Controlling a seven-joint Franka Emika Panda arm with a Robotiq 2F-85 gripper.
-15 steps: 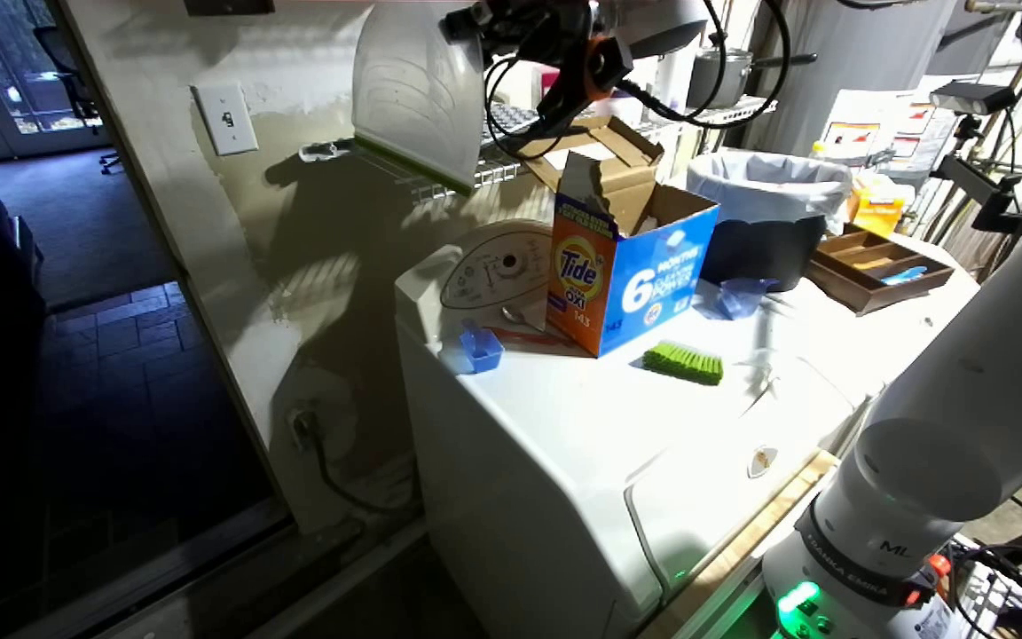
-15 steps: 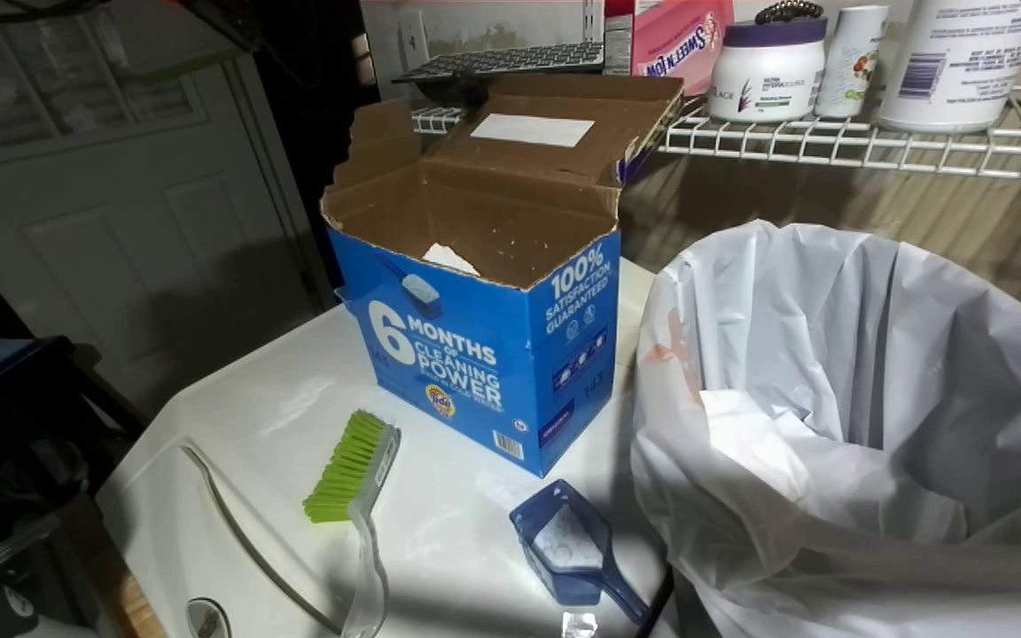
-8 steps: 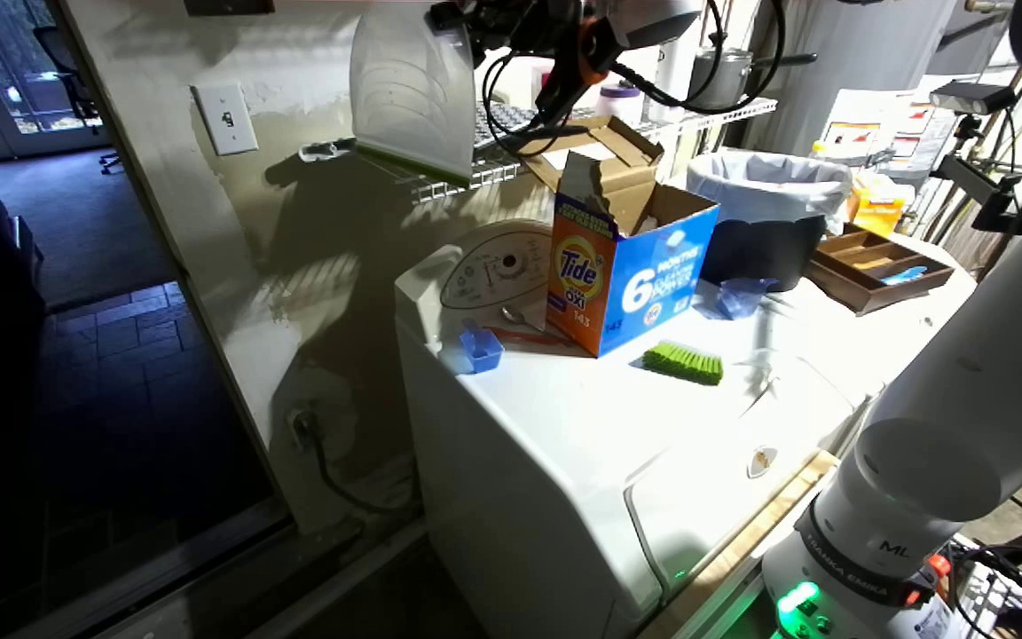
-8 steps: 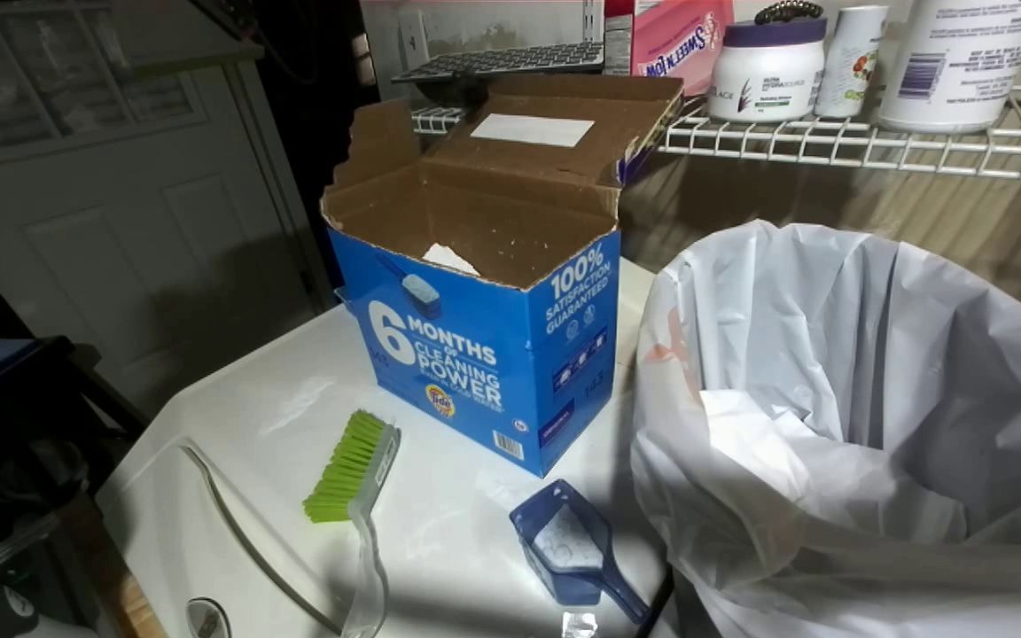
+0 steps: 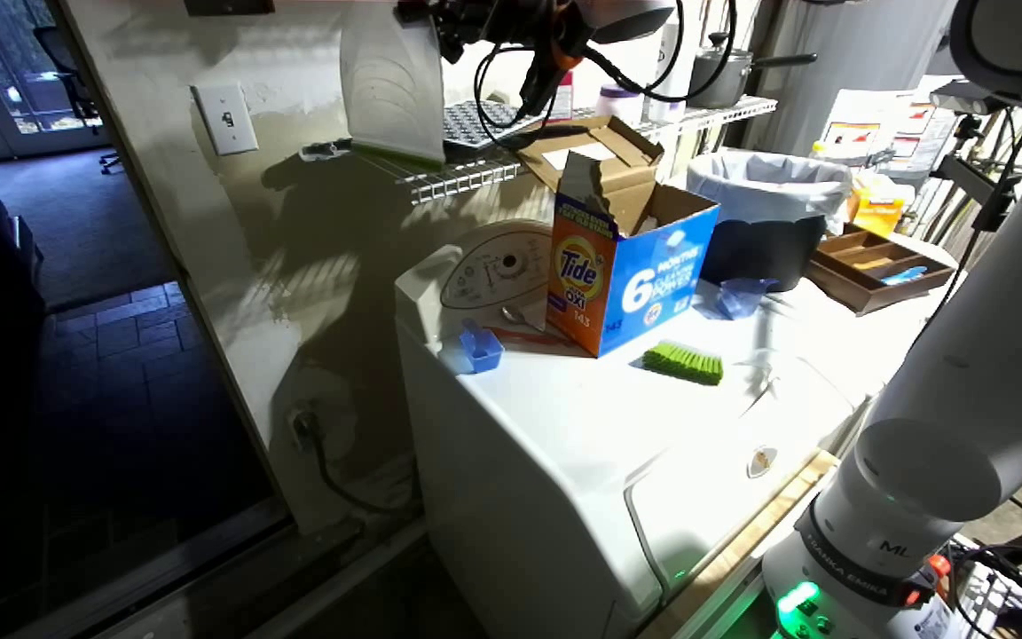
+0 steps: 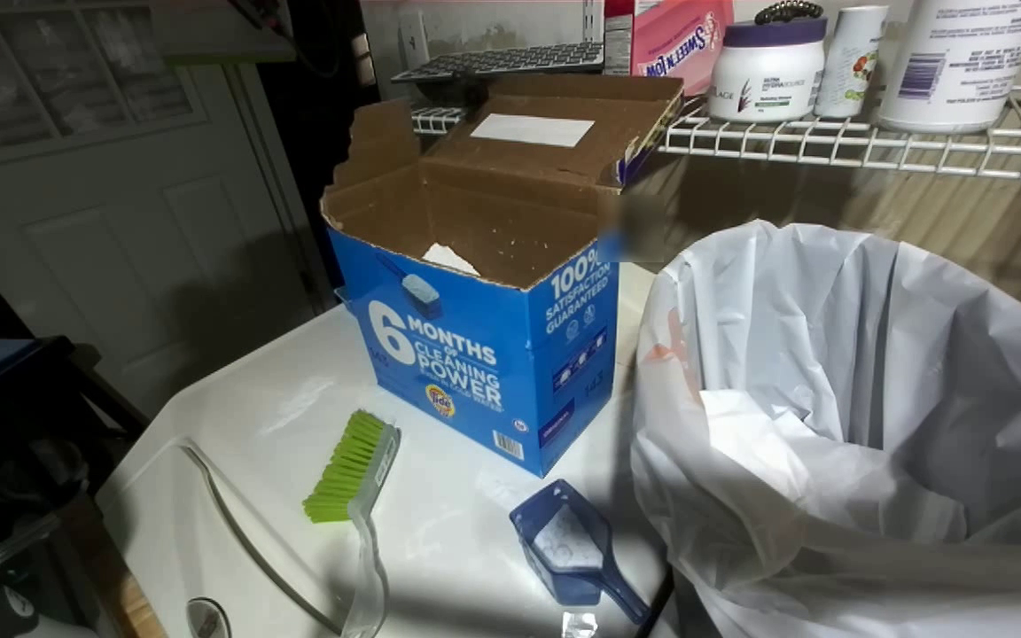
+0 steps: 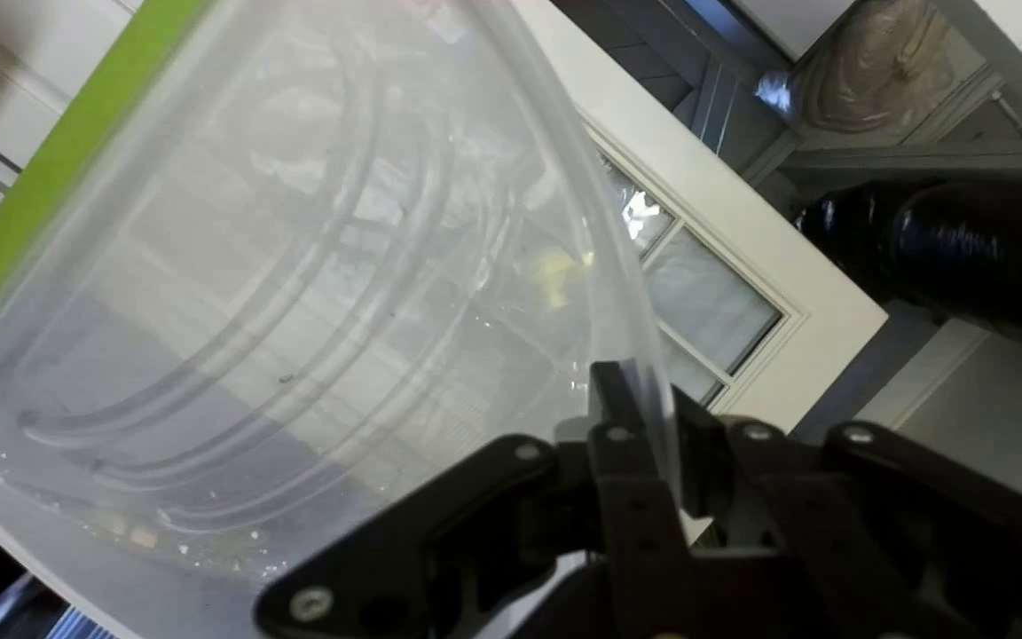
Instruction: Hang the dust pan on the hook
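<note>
While the fingers (image 7: 615,398) pinch the dust pan (image 7: 316,284) by the rim opposite its green lip, it hangs lip-down near the wire shelf (image 5: 449,187), so the step in hand looks like carrying it to be hung, with the hanging not yet done. No hook can be made out for certain; the next move probably calls for squaring the dust pan up to it and letting go only once the hook bears the weight
</note>
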